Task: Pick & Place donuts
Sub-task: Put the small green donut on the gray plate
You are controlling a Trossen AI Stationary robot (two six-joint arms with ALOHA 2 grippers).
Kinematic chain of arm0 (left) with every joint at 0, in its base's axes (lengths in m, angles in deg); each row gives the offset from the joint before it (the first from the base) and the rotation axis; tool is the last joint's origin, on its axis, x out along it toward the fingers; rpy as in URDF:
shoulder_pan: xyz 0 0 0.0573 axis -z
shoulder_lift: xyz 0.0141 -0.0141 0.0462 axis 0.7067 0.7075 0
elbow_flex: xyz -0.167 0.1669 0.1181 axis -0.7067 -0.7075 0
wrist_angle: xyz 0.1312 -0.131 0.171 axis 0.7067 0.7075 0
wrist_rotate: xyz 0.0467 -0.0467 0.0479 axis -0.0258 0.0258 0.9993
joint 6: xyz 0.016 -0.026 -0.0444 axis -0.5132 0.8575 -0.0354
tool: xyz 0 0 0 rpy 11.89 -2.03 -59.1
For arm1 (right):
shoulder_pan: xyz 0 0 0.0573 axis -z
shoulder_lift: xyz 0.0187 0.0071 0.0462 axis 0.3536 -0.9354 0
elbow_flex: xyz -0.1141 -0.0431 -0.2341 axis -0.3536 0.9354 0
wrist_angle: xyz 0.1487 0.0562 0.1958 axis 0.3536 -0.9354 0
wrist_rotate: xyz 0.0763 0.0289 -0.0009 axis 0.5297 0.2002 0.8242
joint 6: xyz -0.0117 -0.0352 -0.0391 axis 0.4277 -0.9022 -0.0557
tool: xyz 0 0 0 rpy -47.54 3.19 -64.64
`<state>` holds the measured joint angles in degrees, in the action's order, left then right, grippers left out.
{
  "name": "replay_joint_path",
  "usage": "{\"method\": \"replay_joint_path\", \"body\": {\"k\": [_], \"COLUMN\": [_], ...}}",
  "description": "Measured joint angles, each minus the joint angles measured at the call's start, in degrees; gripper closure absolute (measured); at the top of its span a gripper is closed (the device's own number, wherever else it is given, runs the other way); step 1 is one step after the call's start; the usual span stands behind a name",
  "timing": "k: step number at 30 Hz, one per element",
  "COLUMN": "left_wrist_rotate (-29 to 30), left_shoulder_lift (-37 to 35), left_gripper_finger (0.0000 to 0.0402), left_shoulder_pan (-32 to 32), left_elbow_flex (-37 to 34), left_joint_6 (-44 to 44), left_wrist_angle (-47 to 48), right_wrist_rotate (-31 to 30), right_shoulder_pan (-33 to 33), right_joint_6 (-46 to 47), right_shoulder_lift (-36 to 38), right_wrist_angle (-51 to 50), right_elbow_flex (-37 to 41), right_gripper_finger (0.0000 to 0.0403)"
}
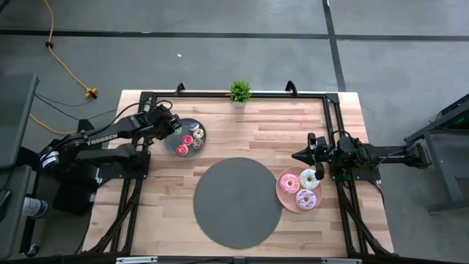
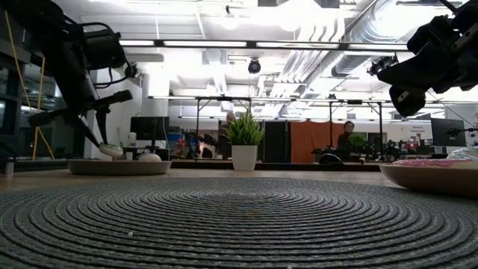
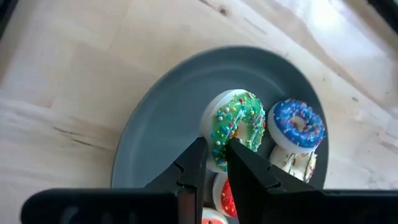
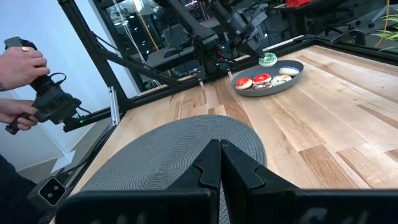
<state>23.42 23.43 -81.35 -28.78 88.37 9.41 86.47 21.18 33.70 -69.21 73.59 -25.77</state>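
My left gripper [image 3: 217, 155] is shut on a tiny green-frosted donut [image 3: 239, 121], just above the small dark grey plate [image 3: 168, 118] at the table's far left. A blue donut [image 3: 298, 123], a cream one [image 3: 297, 163] and a red one [image 3: 225, 196] lie flat on that plate. The green donut also shows in the right wrist view [image 4: 267, 60]. Three larger donuts, pink [image 1: 289, 182], white [image 1: 308, 178] and lilac [image 1: 305, 199], lie on the pink plate [image 1: 282, 192] at the right. My right gripper [image 1: 295, 156] hovers shut just beyond that plate. My left gripper pinches the green donut between its two fingers at the part of the ring nearest the gripper [image 3: 219, 144]. One finger is in the hole, the other on the outer side. The fingers come slanting down from the table's left. The donut is held a little tilted, a little above the plate.
A large round grey woven mat [image 1: 237, 202] lies in the middle of the table. A small potted plant [image 1: 239, 92] stands at the far edge. Black frame rails run along the table's sides. A person's hands [image 4: 25, 68] hold a device beyond the table.
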Motion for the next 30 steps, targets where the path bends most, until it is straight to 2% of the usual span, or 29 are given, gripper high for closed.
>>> {"method": "replay_joint_path", "body": {"k": [7,18,30], "left_wrist_rotate": [-3.12,-3.69,-2.01], "left_shoulder_lift": [3.34,9.02,13.16], "left_gripper_finger": [0.0345,0.0341,0.0253], "left_shoulder_pan": [0.02,0.02,0.02], "left_elbow_flex": [0.04,0.04,0.05], "left_joint_6": [-0.66,-2.65,-5.1], "left_wrist_angle": [-2.31,-6.5,-10.63], "right_wrist_rotate": [0.0,0.0,0.02], "right_shoulder_pan": [0.0,0.0,0.01], "right_joint_6": [0.01,0.0,-0.01], "right_shoulder_lift": [0.0,0.0,0.0], "right_wrist_angle": [-0.01,-0.01,0.0], "right_elbow_flex": [0.01,0.0,0.0], "right_gripper_finger": [0.0402,0.0402,0.0402]}}
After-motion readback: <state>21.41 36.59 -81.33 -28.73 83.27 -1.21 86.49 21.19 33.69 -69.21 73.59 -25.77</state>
